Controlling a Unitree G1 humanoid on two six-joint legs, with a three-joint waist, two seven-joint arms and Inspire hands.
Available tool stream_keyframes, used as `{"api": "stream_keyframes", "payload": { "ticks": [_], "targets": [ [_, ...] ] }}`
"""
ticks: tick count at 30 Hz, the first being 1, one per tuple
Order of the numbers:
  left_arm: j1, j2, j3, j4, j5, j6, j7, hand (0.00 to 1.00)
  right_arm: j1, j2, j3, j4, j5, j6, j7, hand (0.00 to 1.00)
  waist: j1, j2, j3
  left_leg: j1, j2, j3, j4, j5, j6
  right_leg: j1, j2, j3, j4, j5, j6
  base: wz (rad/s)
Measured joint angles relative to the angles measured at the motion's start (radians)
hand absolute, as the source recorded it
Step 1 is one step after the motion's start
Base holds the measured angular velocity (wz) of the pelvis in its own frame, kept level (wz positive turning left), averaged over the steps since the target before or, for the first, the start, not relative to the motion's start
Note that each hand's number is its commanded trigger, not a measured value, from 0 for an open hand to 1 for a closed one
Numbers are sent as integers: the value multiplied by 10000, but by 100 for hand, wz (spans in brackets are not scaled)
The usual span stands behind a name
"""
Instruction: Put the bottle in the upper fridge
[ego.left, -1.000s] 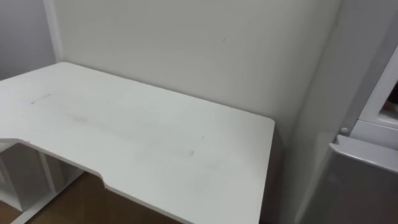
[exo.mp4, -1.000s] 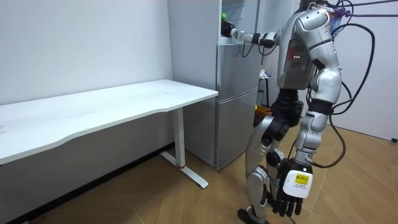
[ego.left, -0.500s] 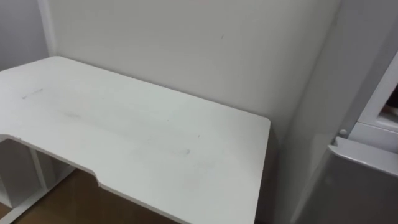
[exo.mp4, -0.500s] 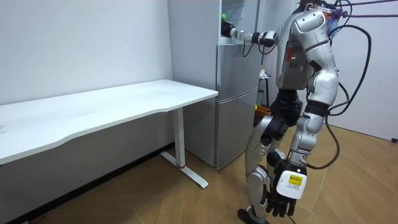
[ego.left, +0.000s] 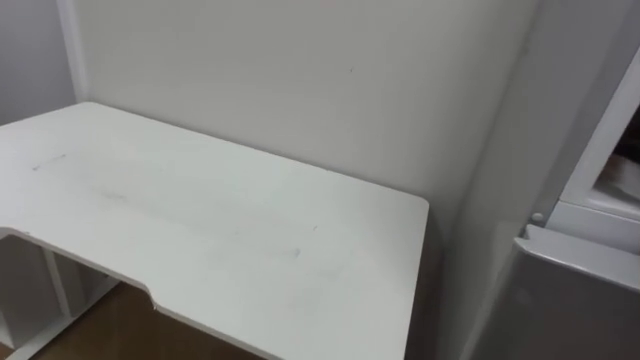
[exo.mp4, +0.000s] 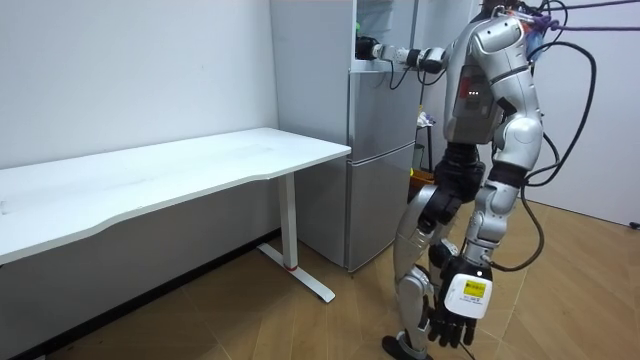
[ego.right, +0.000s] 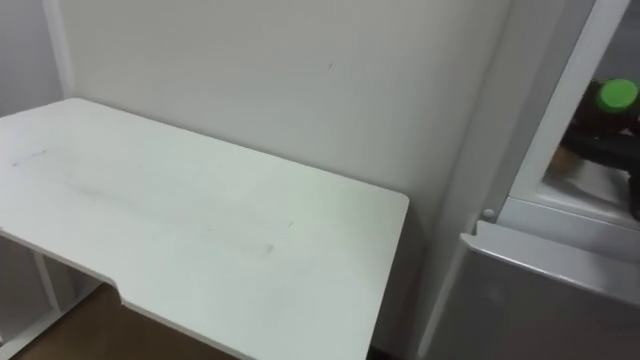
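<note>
Reaching my right hand into the upper fridge by the bottle, grip not discernible, I am judging placement near complete; release and withdrawal next, left hand hanging slack.

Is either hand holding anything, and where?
Left hand hangs empty. Right hand is at the upper fridge, near the green-capped bottle; a hold cannot be told.

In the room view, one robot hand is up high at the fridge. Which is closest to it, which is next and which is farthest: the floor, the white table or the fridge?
1. The fridge: the right robot hand is at its upper opening.
2. The white table: lower down, toward the room view's left.
3. The floor: far below the hand.
</note>
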Motion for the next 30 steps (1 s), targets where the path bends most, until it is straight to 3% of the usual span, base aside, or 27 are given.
{"api": "stream_keyframes", "payload": {
  "ticks": [17,30],
  "targets": [
    [0,-11,-5,22,-7,200,-203,0,-8,3,6,356,330,439,949,0,-44,-203,-13,374,33,222,-269,17,-21,229,26,196,-150,12,-10,-2],
    [0,-11,-1,110,2,257,-172,0,-14,3,1,356,343,444,1181,0,-63,-214,-1,469,37,281,-349,16,-22,297,47,266,-242,12,-4,0]
  ]
}}
